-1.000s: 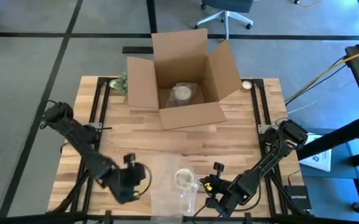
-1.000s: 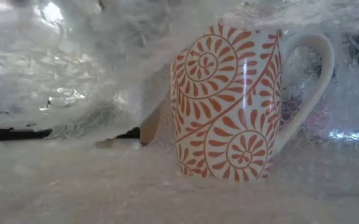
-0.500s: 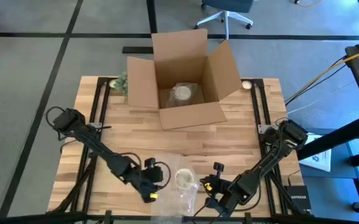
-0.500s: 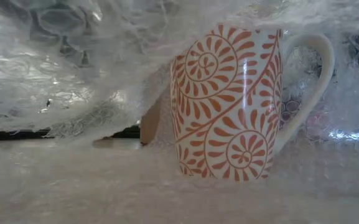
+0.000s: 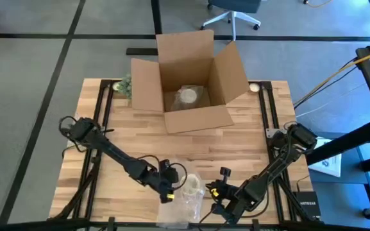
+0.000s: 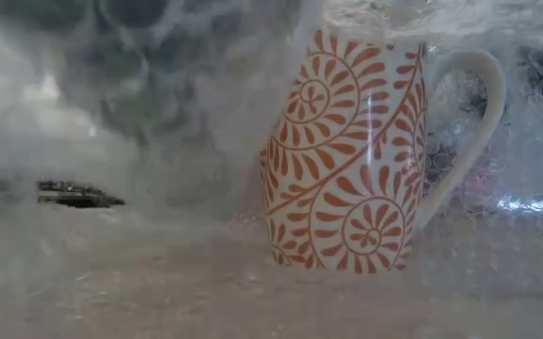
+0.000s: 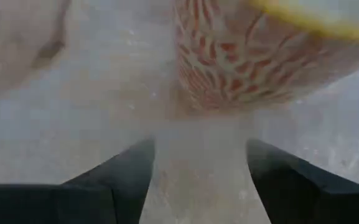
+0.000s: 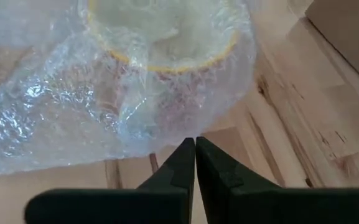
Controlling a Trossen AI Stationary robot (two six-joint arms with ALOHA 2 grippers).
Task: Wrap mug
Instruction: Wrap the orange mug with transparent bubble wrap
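From above, we saw the mug (image 5: 190, 185) standing upright on a sheet of bubble wrap (image 5: 183, 203) near the front edge of the desk (image 5: 236, 144), between the two arms. The left gripper (image 5: 169, 187) sat just beside the mug on its left, and the right gripper (image 5: 211, 192) lay near it on the other side. An open box (image 5: 188, 83) stood at the back of the desk with a wrapped item (image 5: 188, 96) inside. At desk height, we saw the mug (image 6: 346, 155), white with an orange spiral leaf pattern, upright with its handle (image 6: 473, 122) to the picture's right, and wrap (image 6: 139, 104) raised against its other side and spread under it. From the left wrist, the jaws of the left gripper (image 7: 199, 163) stood apart with wrap (image 7: 195, 168) filling the gap; we could not tell whether they gripped it, and the mug (image 7: 254, 59) was close ahead. From the right wrist, the jaws of the right gripper (image 8: 195, 146) were pressed together at the wrap's edge (image 8: 135, 134), with the mug (image 8: 160, 43) under the film; we could not tell whether they pinched any.
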